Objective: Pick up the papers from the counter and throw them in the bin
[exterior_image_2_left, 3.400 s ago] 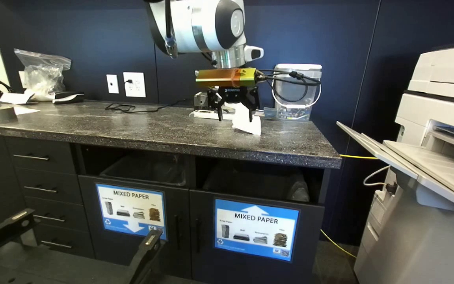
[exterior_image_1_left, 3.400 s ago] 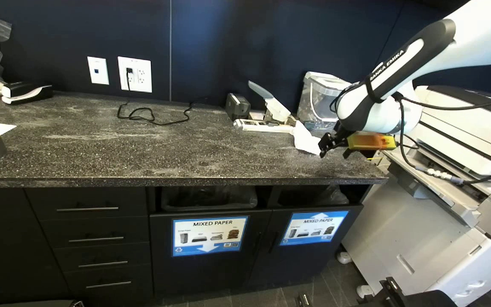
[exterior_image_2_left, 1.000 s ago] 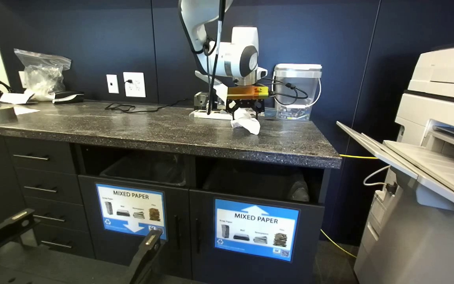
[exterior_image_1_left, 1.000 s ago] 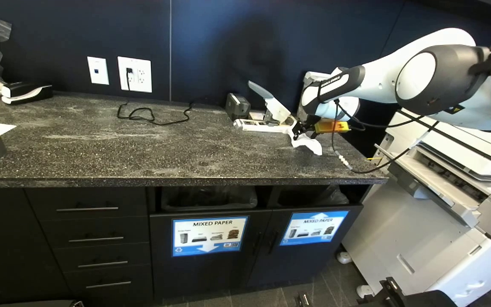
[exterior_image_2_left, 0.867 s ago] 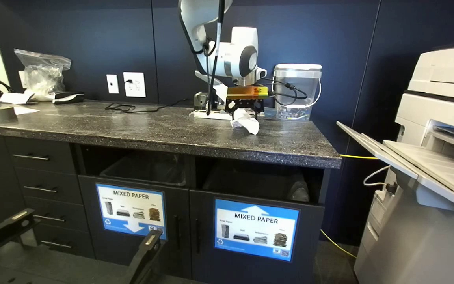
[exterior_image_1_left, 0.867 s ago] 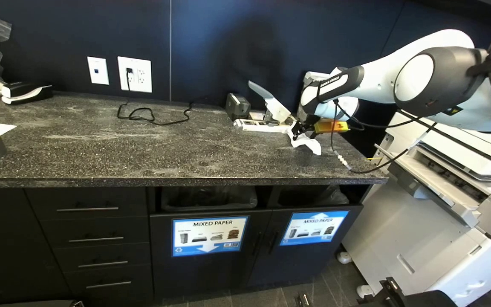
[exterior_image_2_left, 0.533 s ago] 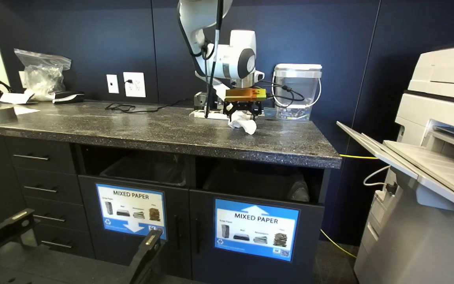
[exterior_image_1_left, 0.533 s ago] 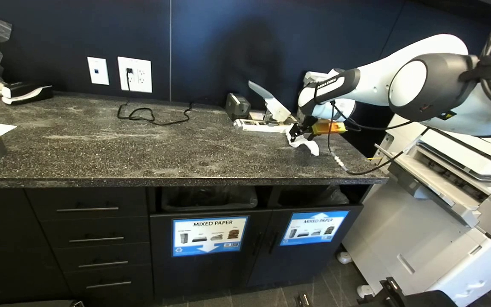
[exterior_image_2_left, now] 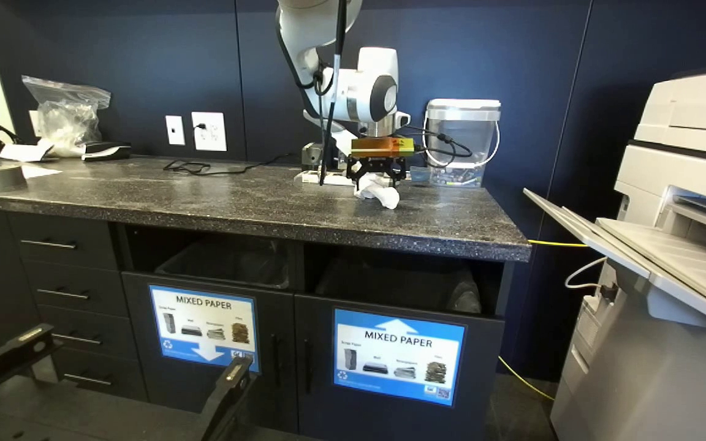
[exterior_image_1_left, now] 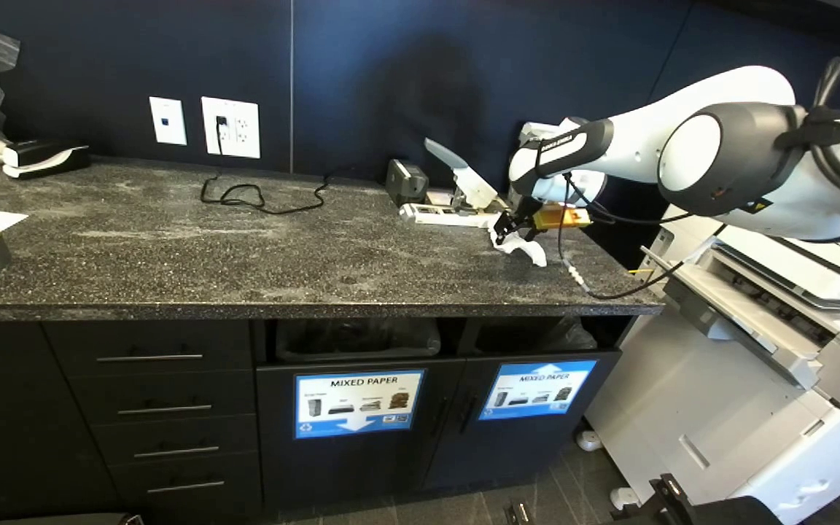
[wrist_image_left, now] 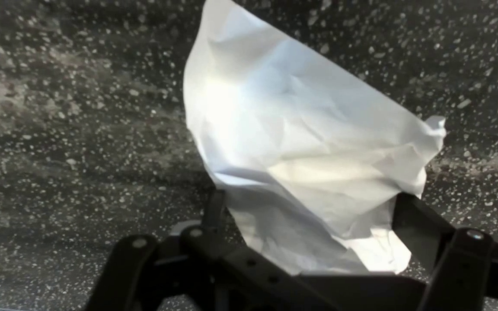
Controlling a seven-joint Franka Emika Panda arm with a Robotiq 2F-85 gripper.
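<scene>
One desk (exterior_image_2_left: 206,202), long, dark and speckled. It serves, I judge, to hold the work within my reach.

One copier (exterior_image_2_left: 647,367), pale, standing beside the desk's end.

Two bins (exterior_image_2_left: 390,413), side by side, each a dark cabinet front marked in blue, with its open slot just under the desk's edge; built there, presumably, so that scraps need only go over the edge and in.

One bucket (exterior_image_2_left: 463,147), translucent, handled, set at the back of the desk; likely stored there to keep out of the way.

One white tool (exterior_image_1_left: 475,189), lever raised, near the bucket and also towards the back, perhaps for the same reason.

One paper (wrist_image_left: 301,129), white and crumpled — lying on the desk in front of the white tool. Its creases seem to hold it partly arched, which should offer me edges to pinch.

One pair of fingers (wrist_image_left: 417,226), mine, parted wide and gripping nothing. They straddle one end of the paper, one to each side; whether either touches it I cannot tell. I take this stance as readiness to close — a squeeze from both edges ought to bunch the paper, though a shallow one could let it slide out. The lift and the carry to a bin are not yet done.
</scene>
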